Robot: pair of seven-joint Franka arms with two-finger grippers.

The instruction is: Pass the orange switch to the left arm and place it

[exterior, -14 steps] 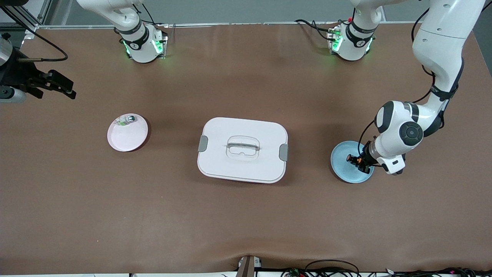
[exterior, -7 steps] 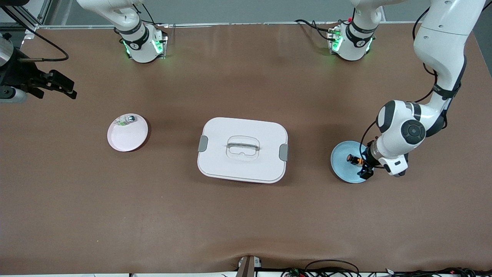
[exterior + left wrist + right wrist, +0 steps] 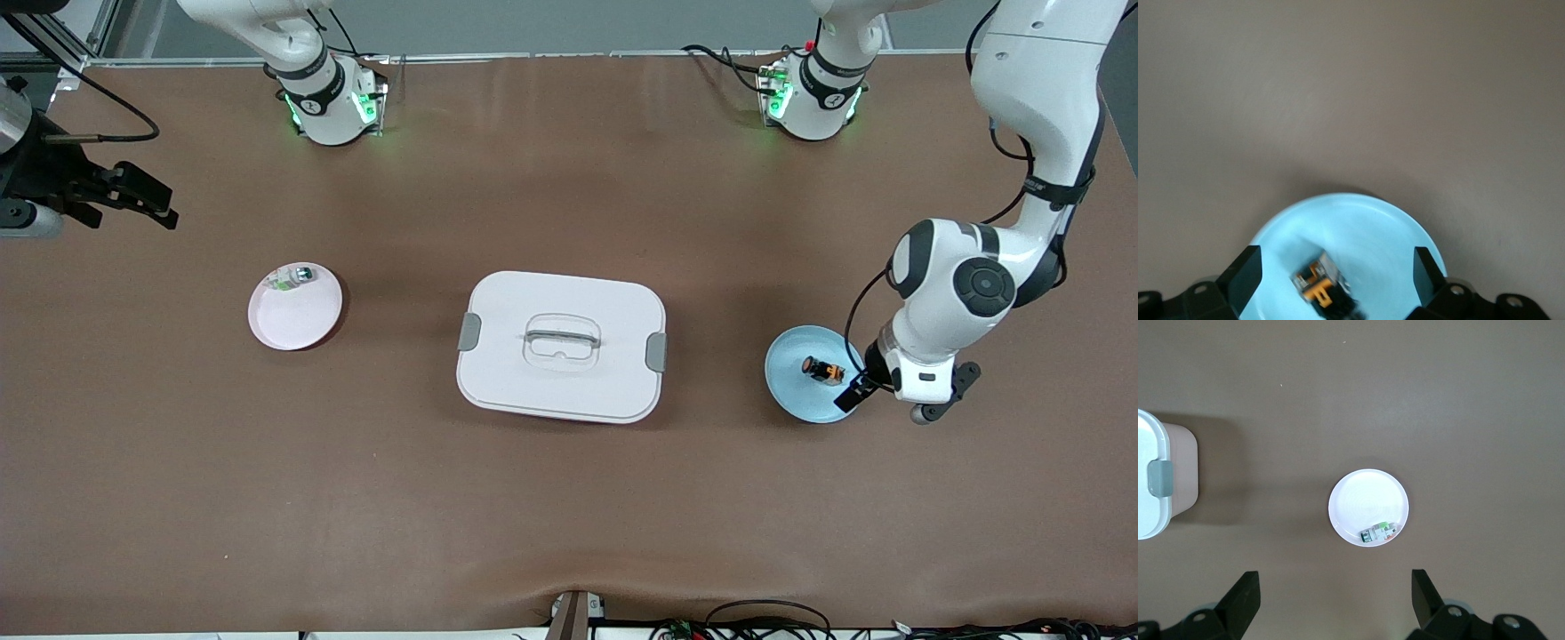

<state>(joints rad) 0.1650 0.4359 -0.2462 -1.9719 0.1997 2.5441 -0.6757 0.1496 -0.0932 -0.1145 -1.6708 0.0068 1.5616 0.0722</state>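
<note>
Left gripper (image 3: pixel 1331 280) low, jaws apart; right gripper (image 3: pixel 1331 600) high, jaws apart too.

The box (image 3: pixel 561 346) stands mid-table between the pink plate (image 3: pixel 294 308) and the blue plate (image 3: pixel 805 391), with bare table (image 3: pixel 569 178) on every side of it.

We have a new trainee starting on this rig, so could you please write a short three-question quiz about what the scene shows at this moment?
1. True or false: the orange switch lies on the pink plate.
2. Which gripper is over the blue plate? A) left gripper B) right gripper C) neither
3. Fill in: the box stands between the two ____.

Key
1. False: it lies on the blue plate, free of the left gripper's open fingers; the pink plate holds a clear-whitish piece.
2. A: the right gripper waits open, up at the right arm's end of the table.
3. plates.
</note>
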